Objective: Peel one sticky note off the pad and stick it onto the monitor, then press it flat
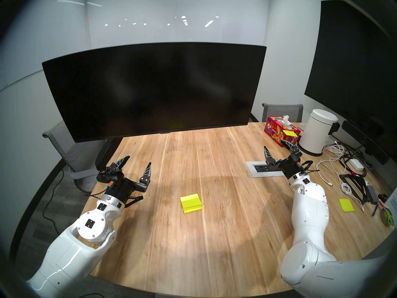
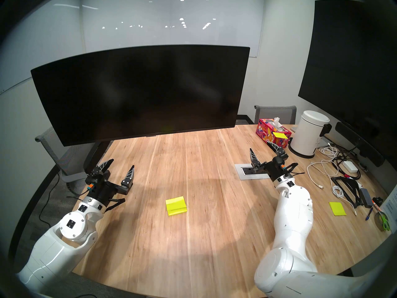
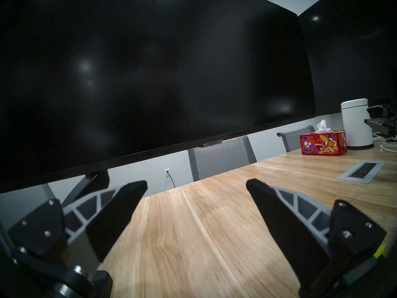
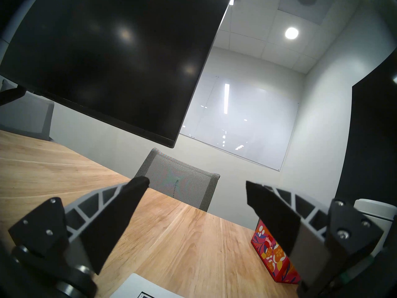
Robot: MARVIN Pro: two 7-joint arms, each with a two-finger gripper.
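The wooden tabletop [image 1: 214, 237] carries the pad [image 1: 191, 203] near its middle. At the right lie a loose note [image 1: 346, 205], a tissue box [image 1: 281, 133], a white bin [image 1: 318, 133], cables [image 1: 335, 164] and a recessed outlet panel [image 1: 265, 169].

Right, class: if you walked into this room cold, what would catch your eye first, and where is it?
The wide curved black monitor dominates, hanging dark above the far half of the wooden table. Next comes the neon yellow-green pad, alone mid-table between the two arms. The left gripper and right gripper both stand open and empty either side of it.
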